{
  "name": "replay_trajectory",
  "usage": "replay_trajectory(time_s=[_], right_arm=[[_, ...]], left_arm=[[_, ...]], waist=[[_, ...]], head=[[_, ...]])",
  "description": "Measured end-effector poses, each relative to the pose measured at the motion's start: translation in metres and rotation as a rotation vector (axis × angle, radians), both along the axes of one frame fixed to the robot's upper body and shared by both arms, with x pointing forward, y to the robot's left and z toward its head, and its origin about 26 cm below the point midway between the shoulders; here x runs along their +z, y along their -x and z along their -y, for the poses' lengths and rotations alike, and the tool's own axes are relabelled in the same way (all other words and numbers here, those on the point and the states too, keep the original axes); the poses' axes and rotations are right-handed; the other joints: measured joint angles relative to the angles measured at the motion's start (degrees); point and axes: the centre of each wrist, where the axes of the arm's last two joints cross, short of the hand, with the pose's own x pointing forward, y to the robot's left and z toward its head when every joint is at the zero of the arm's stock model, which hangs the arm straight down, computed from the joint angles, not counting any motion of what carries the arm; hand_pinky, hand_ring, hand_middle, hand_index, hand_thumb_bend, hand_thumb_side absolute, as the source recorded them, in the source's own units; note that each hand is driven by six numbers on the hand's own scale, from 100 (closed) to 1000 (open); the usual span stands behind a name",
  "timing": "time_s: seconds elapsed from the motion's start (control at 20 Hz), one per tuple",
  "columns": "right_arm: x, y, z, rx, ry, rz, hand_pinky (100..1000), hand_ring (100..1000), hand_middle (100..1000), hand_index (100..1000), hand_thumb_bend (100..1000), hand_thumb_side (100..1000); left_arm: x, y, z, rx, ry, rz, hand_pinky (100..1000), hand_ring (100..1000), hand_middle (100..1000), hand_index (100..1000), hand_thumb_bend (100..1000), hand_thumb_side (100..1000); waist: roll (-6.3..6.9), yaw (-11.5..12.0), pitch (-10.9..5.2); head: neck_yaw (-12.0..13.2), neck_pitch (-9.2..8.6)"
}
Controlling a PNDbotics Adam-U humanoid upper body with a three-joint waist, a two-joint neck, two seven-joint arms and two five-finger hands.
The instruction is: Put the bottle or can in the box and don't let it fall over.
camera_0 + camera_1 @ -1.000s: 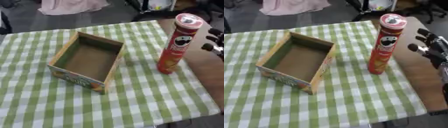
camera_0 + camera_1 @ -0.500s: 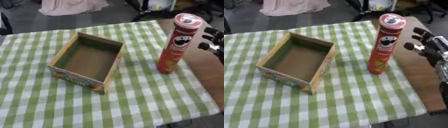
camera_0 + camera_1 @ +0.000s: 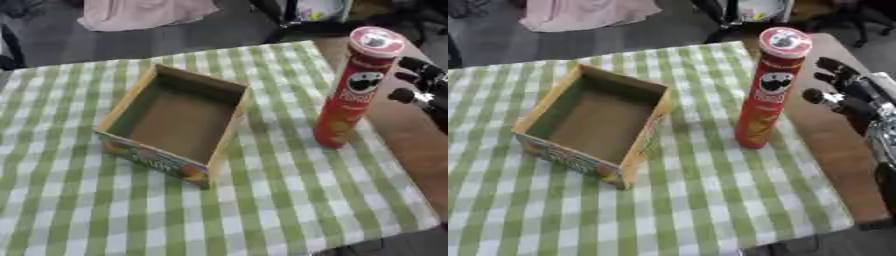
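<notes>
Cylinder can (image 3: 767, 95) upright, cardboard box (image 3: 593, 125), checked cloth (image 3: 702, 195)

right hand (image 3: 846, 97): seen at the right edge of both eye views, black, raised above the counter (image 3: 833, 145)
fingers (image 3: 830, 65): spread and only slightly bent, pointed toward the view's left; nothing is held
thumb: set lowest, apart from the fingers
right forearm (image 3: 881, 132): seen running down along the right edge
left hand: not shown in either view
</notes>
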Motion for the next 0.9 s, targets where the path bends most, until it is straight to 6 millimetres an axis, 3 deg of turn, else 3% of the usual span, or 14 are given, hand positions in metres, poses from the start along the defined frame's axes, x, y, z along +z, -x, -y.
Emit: replay_trajectory(time_s=[0.9], right_arm=[[-0.003,-0.008,-0.017,0.074,-0.038,-0.023,718,990,1000,952,978,356]], left_arm=[[0.000,0.000,0.000,-0.004,0.000,-0.001,835,731,721,736,624,458]], waist=[[-0.02,0.31,0.01]], head=[[-0.01,0.00]])
